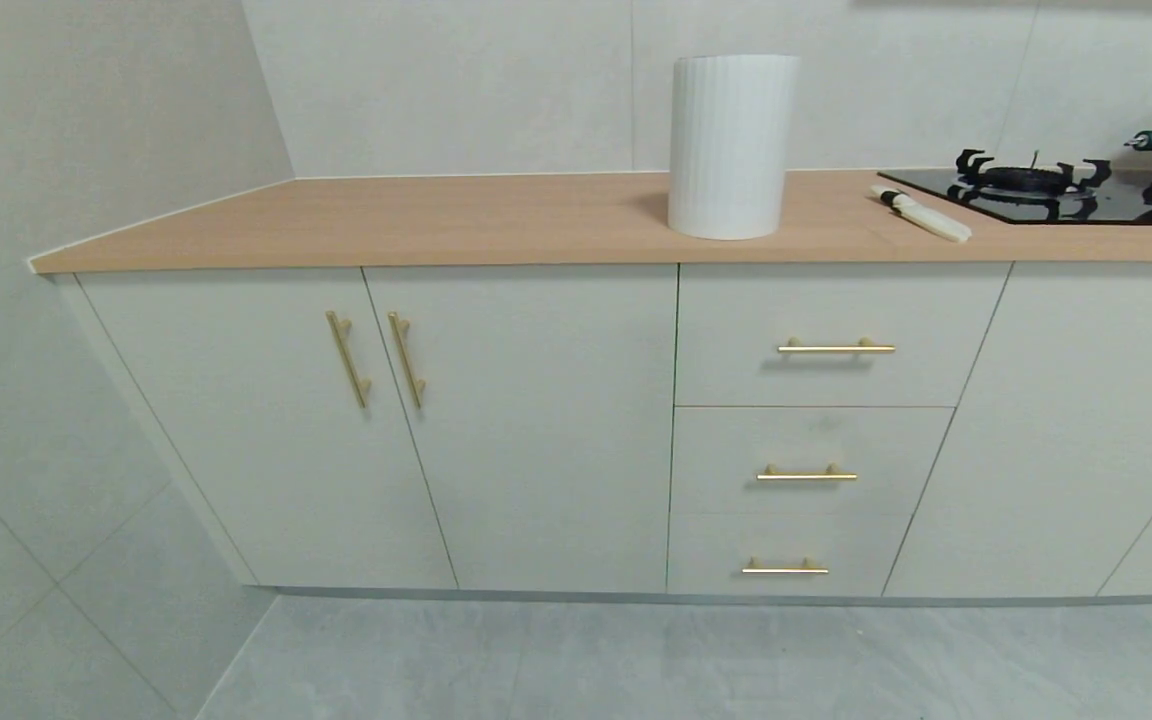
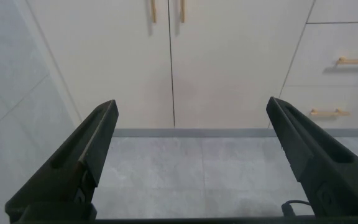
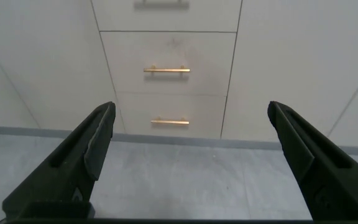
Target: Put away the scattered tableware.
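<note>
Both pincers hang low in front of the cupboards, each spread wide and holding nothing. The left pincer (image 2: 191,107) faces the double doors (image 2: 229,62), and the right pincer (image 3: 191,109) faces the drawers (image 3: 166,56). Up on the bench (image 1: 436,220) a white utensil (image 1: 921,213) lies just beside the hob (image 1: 1046,195). It is a little apart from a tall ribbed canister (image 1: 733,145), which stands upright.

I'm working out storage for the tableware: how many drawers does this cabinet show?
3, stacked in one column below the white container: the top drawer, the middle drawer and the bottom drawer. All are shut. More may lie beyond the head view's right edge.
</note>
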Motion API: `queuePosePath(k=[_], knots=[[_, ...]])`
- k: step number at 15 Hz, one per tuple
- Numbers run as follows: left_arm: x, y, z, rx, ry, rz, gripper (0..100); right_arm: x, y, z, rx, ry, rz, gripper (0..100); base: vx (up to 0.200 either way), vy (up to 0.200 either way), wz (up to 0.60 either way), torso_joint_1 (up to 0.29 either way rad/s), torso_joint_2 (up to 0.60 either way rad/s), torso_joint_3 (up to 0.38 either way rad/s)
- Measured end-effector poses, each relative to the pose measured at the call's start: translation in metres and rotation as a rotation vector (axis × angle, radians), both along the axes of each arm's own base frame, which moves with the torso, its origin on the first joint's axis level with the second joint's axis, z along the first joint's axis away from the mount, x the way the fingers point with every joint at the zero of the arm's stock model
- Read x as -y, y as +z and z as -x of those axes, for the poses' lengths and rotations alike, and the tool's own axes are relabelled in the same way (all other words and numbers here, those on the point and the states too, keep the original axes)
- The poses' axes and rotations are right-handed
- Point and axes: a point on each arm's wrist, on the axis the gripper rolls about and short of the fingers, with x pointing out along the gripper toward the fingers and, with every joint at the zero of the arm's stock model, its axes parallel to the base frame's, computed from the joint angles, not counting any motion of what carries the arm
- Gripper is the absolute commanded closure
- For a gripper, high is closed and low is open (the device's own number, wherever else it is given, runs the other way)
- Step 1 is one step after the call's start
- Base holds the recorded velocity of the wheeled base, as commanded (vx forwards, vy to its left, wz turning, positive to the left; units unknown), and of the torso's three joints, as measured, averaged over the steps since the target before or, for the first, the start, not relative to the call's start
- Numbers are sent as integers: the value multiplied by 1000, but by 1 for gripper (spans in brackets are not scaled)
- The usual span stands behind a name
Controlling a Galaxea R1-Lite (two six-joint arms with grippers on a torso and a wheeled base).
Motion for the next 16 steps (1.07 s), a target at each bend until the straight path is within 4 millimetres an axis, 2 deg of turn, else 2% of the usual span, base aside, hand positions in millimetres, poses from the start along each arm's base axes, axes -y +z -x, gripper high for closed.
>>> queuePosePath(k=[15, 16], knots=[[0, 0, 0, 0, 1, 0, 0, 0, 0, 0, -1, 1, 0, 0, 200, 0, 0, 4, 3, 3], [0, 0, 0, 0, 0, 0, 0, 0, 0, 0, -1, 1, 0, 0, 0, 0, 0, 0, 0, 0]])
